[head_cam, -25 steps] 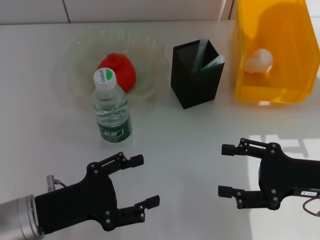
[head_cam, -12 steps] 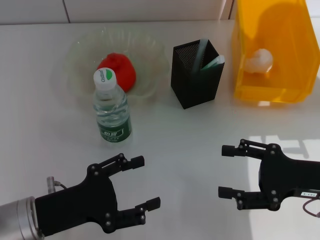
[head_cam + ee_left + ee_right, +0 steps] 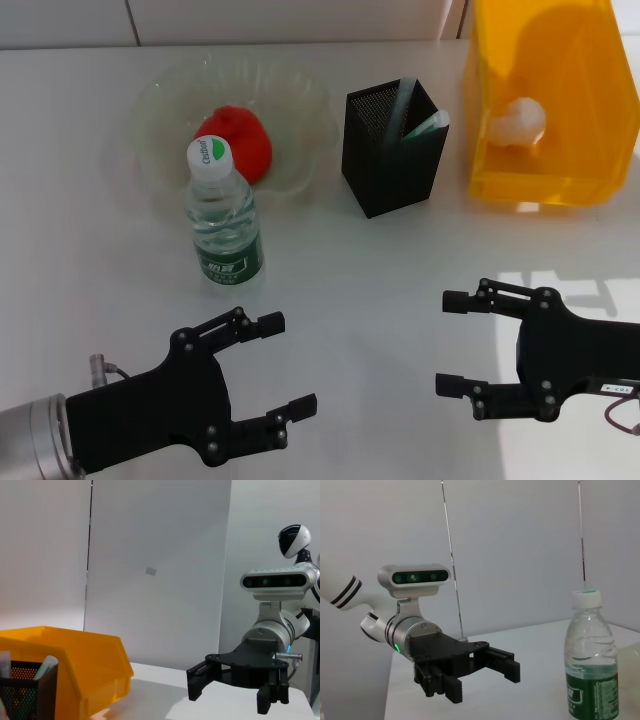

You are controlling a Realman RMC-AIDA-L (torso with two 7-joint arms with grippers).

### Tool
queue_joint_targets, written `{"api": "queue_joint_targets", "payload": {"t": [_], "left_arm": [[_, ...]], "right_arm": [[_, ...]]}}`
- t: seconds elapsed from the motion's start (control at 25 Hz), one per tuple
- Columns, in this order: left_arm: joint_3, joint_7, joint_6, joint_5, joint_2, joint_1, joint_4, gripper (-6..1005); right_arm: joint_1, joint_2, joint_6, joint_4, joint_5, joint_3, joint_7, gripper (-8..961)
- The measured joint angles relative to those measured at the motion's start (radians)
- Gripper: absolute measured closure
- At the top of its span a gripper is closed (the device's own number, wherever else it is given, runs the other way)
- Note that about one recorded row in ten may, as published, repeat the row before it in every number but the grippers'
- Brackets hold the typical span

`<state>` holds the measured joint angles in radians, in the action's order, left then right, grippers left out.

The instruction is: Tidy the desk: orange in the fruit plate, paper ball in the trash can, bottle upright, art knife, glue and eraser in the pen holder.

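Left hand: mine, low over the near tabletop, fingers spread wide, holding nothing; the right wrist view shows it from the side, dark and splayed.
Right hand: mine, over the near right of the tabletop, fingers wide apart, nothing between them; seen also in the left wrist view.
Bottle: upright, white cap on top, green label; it stands beyond my left hand, apart from it, just in front of the fruit plate. Right wrist view shows it standing too.
Orange: reddish, lying in the fruit plate, right behind the bottle's cap, well beyond my left hand.
Pen holder: black mesh box, between the plate and the trash can, far from both hands; a greenish item and a dark strip lean inside, which tools I cannot tell. Its corner shows in the left wrist view.
Trash can: yellow bin at far right, beyond my right hand.
Paper ball: white, lying inside the trash can.
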<state>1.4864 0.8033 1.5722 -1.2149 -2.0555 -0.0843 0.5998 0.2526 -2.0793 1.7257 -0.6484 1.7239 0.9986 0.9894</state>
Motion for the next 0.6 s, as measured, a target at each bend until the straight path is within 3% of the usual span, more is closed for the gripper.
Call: {"api": "queue_joint_targets", "payload": {"t": [0.6], "left_arm": [[-0.001, 0.001, 0.001, 0.002, -0.001, 0.0, -0.001, 180]], "right_arm": [[0.004, -0.002, 0.0, 0.001, 0.0, 0.0, 0.002, 136]]}}
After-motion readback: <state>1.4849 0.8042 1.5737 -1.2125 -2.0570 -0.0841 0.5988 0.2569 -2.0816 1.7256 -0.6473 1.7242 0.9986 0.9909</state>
